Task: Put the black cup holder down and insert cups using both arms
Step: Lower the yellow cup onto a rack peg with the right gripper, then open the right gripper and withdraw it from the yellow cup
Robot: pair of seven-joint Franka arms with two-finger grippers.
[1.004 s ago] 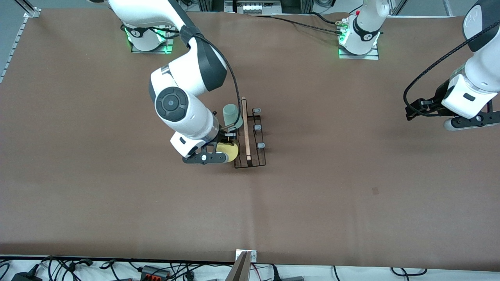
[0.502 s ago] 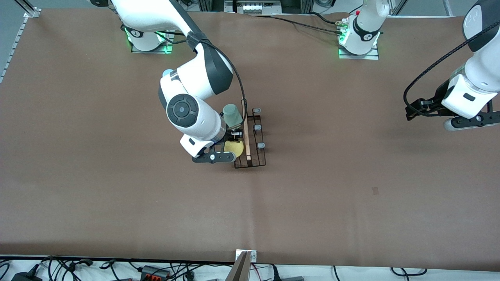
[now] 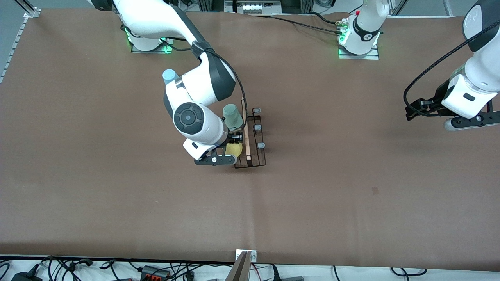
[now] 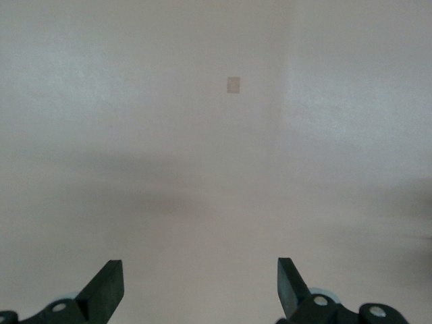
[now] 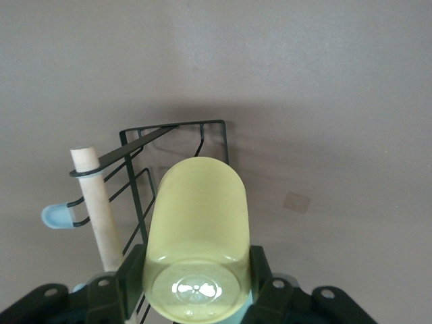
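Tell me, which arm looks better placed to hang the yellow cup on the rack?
Right: its gripper already holds the yellow plastic cup at the black wire rack. The left gripper waits open, away.

We see a broad brown worktop (image 3: 351,218) under even light, with tangled cables (image 3: 78,269) along its near edge and metal framing (image 3: 27,8) at one corner.

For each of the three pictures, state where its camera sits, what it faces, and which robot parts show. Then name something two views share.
Front view: high across the table, facing both arms; right gripper shut on the yellow plastic cup at the black wire cup holder.
Left wrist view: over bare brown table; open left gripper.
Right wrist view: above holder; fingers clamp cup.
Shared: cup, holder.
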